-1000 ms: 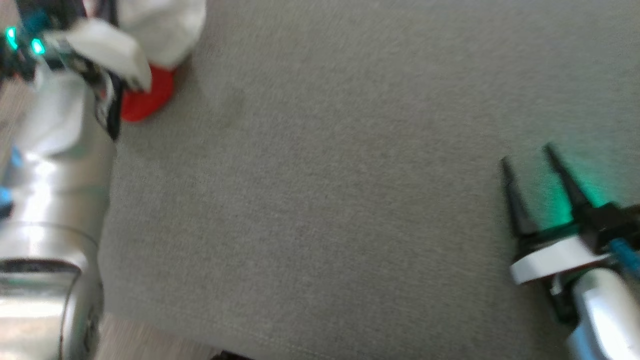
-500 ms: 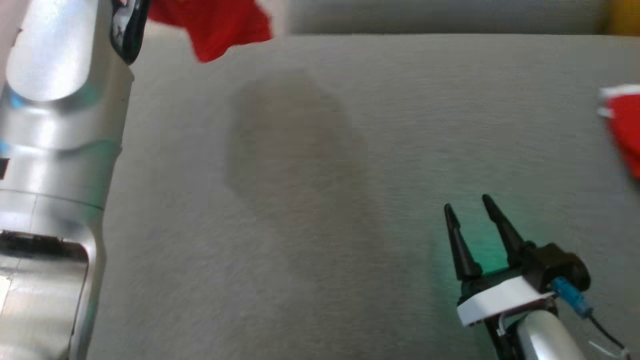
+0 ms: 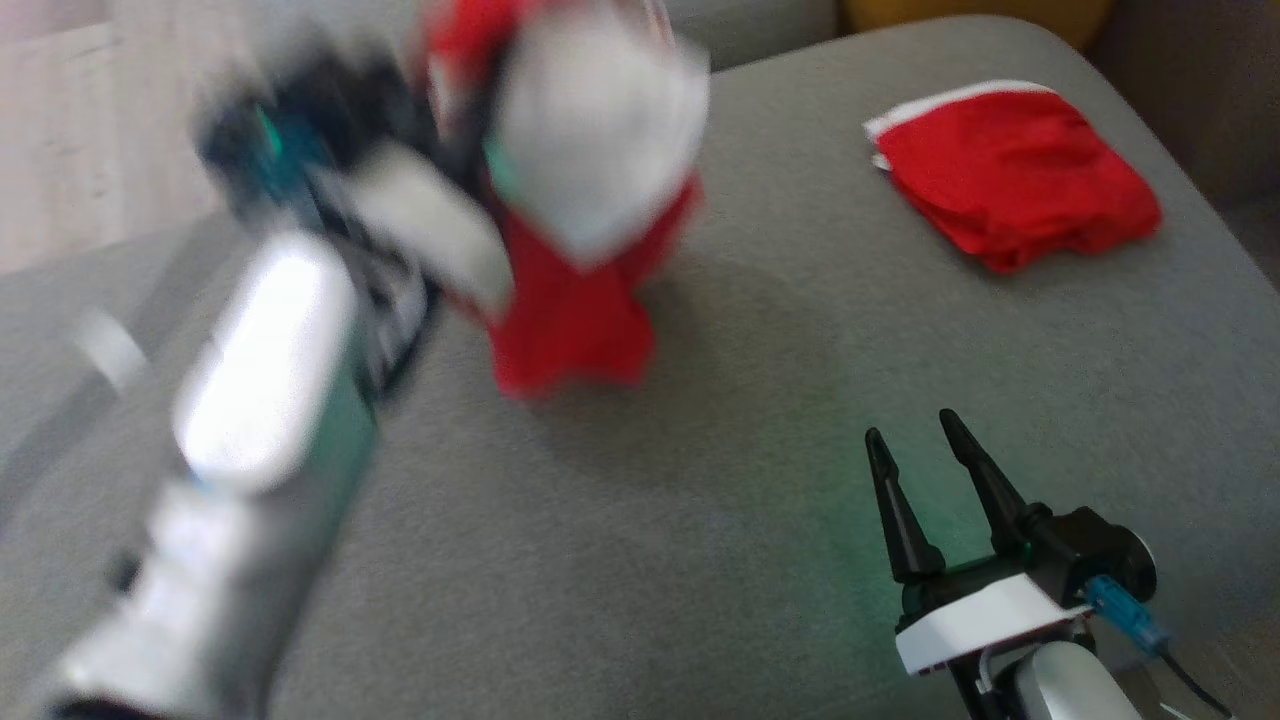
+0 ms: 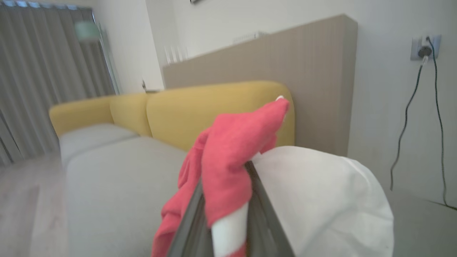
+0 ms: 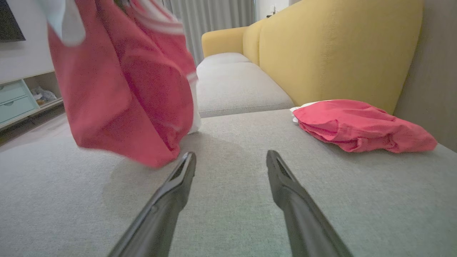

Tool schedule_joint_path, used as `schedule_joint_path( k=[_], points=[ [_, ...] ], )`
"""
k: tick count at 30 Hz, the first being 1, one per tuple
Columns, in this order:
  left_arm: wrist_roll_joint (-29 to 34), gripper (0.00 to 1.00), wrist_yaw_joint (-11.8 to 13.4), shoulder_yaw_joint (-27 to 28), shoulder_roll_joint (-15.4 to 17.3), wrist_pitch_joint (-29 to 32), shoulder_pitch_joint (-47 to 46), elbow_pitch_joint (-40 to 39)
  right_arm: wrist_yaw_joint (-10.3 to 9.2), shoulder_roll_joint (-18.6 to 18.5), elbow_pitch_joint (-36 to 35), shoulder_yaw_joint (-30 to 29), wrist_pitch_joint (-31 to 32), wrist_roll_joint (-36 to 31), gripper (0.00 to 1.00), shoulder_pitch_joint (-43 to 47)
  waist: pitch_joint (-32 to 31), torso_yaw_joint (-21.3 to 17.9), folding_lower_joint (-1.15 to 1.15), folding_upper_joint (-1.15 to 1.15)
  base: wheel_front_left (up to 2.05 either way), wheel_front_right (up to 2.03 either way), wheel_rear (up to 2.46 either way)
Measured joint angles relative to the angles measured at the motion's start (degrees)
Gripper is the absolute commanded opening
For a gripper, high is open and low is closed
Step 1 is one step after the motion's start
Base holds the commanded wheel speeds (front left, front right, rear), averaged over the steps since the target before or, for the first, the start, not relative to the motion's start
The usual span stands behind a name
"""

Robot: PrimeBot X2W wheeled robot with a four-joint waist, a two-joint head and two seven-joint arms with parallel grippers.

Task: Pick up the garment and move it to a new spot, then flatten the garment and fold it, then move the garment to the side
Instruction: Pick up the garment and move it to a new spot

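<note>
The garment [image 3: 575, 300] is red with white parts and hangs bunched from my left gripper [image 4: 228, 185], which is shut on its upper folds. In the head view the left arm [image 3: 270, 370] is blurred, raised over the left half of the grey cushion [image 3: 700, 560]. The garment [image 5: 125, 85] dangles with its lower hem close above the cushion, left of my right gripper [image 5: 230, 155]. My right gripper [image 3: 908, 424] stands open low over the cushion's front right, with nothing between its fingers [image 5: 171, 200].
A second red garment [image 3: 1010, 175], folded, lies at the cushion's far right corner, also in the right wrist view [image 5: 357, 125]. A yellow backrest [image 5: 332, 50] runs behind the cushions. Floor [image 3: 60, 150] lies beyond the cushion's left edge. Teal drawers [image 5: 14, 101] stand across the floor.
The head camera has shifted, bringing the cushion's far edge and the folded garment into view. The left arm has moved with the garment still held, now hanging over the cushion. The right gripper stays open.
</note>
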Motion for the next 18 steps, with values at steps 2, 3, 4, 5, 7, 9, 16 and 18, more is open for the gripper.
schedule_joint_path(
  k=[2,3,4,5,7,9,16,18],
  points=[
    [-0.7,0.00,1.0,-1.3,-0.6,-0.4,6.9,0.2,0.00,0.0,0.0,0.3,0.0,0.3,1.00,0.0,0.7,-1.2,0.00,0.00,0.00,0.00,0.00],
    [-1.2,0.00,1.5,-2.0,-1.0,-0.8,10.5,1.0,0.00,0.0,0.0,0.5,0.0,0.8,1.00,0.0,1.2,-1.5,0.00,0.00,0.00,0.00,0.00],
    [-1.7,0.00,1.8,-2.7,-1.4,-1.3,14.0,2.3,0.00,0.0,0.1,0.7,0.0,1.2,1.00,0.0,1.8,-1.7,0.01,0.00,0.00,0.00,0.00],
    [-2.4,0.09,1.8,-3.2,-1.9,-1.8,17.4,3.8,0.00,0.1,0.2,1.0,0.0,1.5,1.00,-0.1,2.2,-1.9,0.02,0.00,0.00,0.00,0.00],
    [-2.9,1.00,1.8,-4.9,-2.6,-3.2,23.7,7.1,0.00,0.2,0.5,1.5,0.0,1.8,1.00,-0.2,3.0,-1.9,0.02,0.00,0.00,0.00,0.00],
    [-2.8,1.00,2.5,-5.7,-3.2,-6.1,28.0,9.3,0.00,0.3,0.9,1.7,0.0,1.9,1.00,-0.2,3.3,-1.3,0.02,0.00,0.00,0.00,0.00],
    [-2.5,1.00,8.7,-2.7,-6.1,-16.6,32.3,9.7,0.00,0.4,1.6,0.2,0.0,1.8,1.00,0.0,1.6,2.6,0.01,0.00,0.00,0.00,0.00],
    [-2.5,1.00,10.6,0.1,-6.6,-16.9,35.0,6.8,0.00,0.4,1.8,-0.6,0.0,1.6,1.00,0.4,0.5,4.2,0.01,0.00,0.00,0.00,0.00]
  ],
)
